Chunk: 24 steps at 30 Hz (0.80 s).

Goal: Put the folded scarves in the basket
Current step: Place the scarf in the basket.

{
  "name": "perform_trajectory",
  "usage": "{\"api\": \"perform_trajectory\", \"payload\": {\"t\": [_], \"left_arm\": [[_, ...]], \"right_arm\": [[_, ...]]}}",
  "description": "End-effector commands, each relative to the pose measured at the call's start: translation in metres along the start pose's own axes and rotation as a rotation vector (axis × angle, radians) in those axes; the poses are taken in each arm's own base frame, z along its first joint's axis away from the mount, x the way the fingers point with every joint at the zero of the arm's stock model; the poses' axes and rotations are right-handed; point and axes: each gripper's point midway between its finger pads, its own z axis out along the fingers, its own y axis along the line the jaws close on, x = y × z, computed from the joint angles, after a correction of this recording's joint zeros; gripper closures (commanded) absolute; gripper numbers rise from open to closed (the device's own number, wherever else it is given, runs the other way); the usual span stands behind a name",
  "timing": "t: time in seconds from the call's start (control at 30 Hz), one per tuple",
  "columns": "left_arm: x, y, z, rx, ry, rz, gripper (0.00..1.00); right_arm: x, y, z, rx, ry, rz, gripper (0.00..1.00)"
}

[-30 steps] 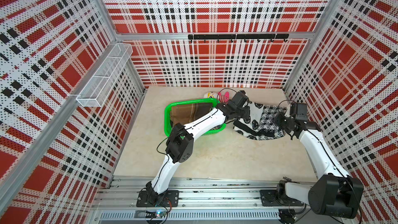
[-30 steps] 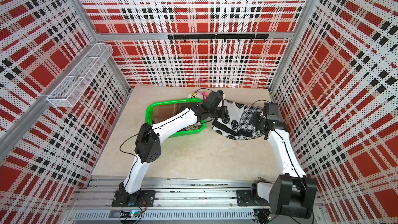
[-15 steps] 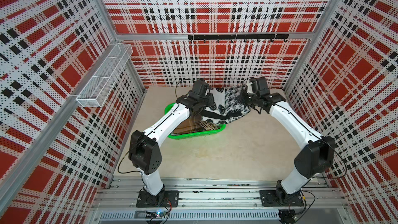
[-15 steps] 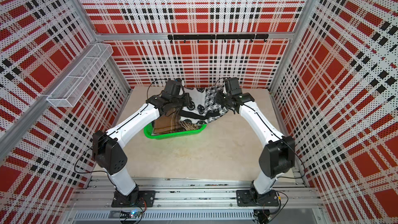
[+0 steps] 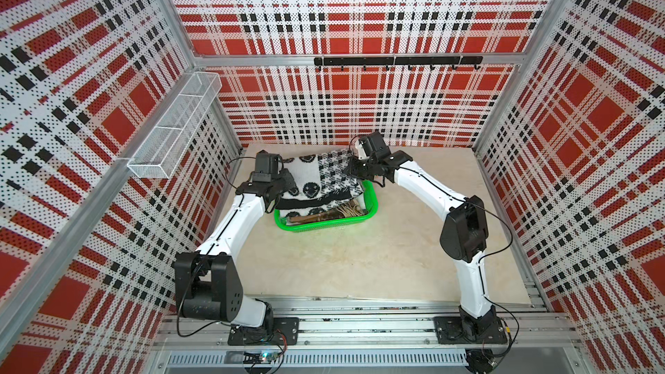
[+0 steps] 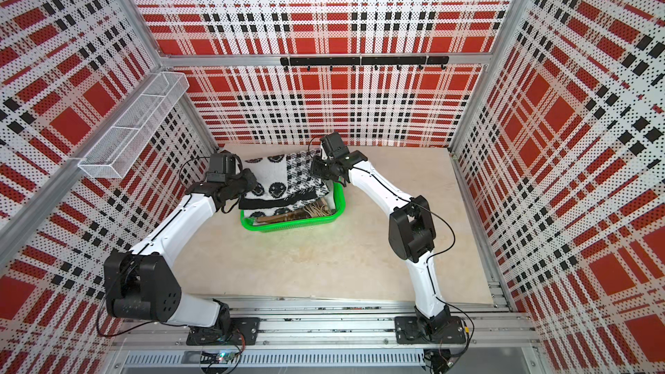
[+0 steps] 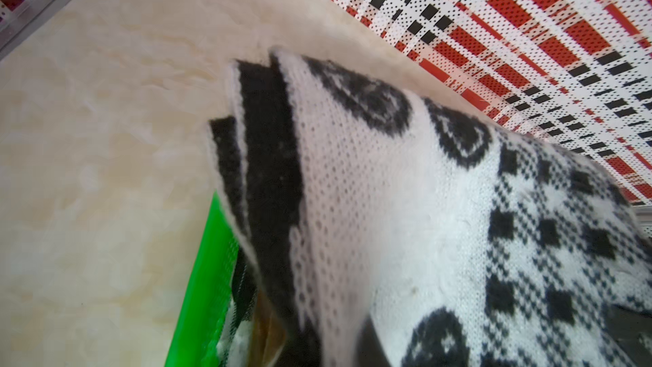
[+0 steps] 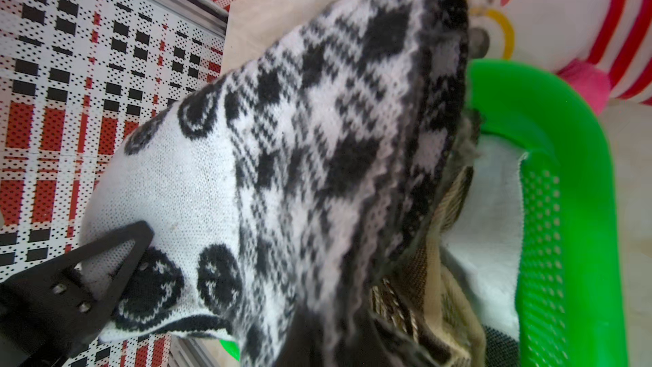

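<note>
- The white wire rack (image 5: 172, 131) on the left wall is found as it was in the earlier frames.
- The left gripper (image 5: 284, 188) is seen clenched on the left edge of the scarf. Since half a second ago it has been drawn leftward, and its arm has been swung out toward the left wall.
- The folded scarf (image 5: 316, 181), black and white with smiley faces and checks, is held stretched between the two grippers above the basket.
  - A second ago it was held above the table to the right of the basket.
  - Half a second ago it had been carried leftward and overhung the right rim.
  - Now it is spread over the opening, with its near edge hanging down inside. Whether it rests on the contents cannot be told.
- The green basket (image 5: 324, 226) is kept in much the same spot on the beige table (image 5: 360, 264). Only its near and right walls are left uncovered, and brown and tan items (image 5: 338, 212) are seen inside.
- The right gripper (image 5: 354, 170) is clamped on the scarf's right edge, and it too has been carried leftward. In the right wrist view one black finger (image 8: 116, 259) is pressed against the knit.
- A white, pink and red striped soft toy (image 8: 564, 12) is shown in the right wrist view just beyond the basket's rim.
</note>
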Motion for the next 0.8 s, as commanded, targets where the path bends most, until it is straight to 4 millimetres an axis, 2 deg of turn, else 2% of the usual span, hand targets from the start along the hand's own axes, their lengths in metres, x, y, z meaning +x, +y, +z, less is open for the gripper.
{"api": "perform_trajectory", "payload": {"t": [0.0,0.17,0.33,0.5,0.6,0.77], "left_arm": [[-0.014,-0.005,0.001,0.036,-0.060,-0.005,1.00],[-0.006,-0.006,0.009,0.032,-0.043,-0.002,1.00],[0.002,-0.010,0.012,0.032,-0.032,0.005,1.00],[-0.006,-0.020,0.000,0.052,-0.068,0.004,1.00],[-0.011,-0.021,-0.008,0.049,-0.086,0.001,1.00],[0.001,-0.010,-0.001,0.012,-0.062,-0.009,1.00]], "right_arm": [[0.004,-0.010,0.002,0.013,-0.008,0.035,1.00],[0.014,-0.020,-0.003,0.049,-0.019,0.030,1.00],[0.011,-0.024,-0.011,0.082,-0.035,0.019,1.00],[-0.001,-0.014,-0.031,0.083,-0.082,-0.003,1.00],[-0.003,-0.014,-0.036,0.093,-0.085,-0.010,1.00],[0.009,-0.025,-0.019,0.106,-0.045,-0.002,1.00]]}}
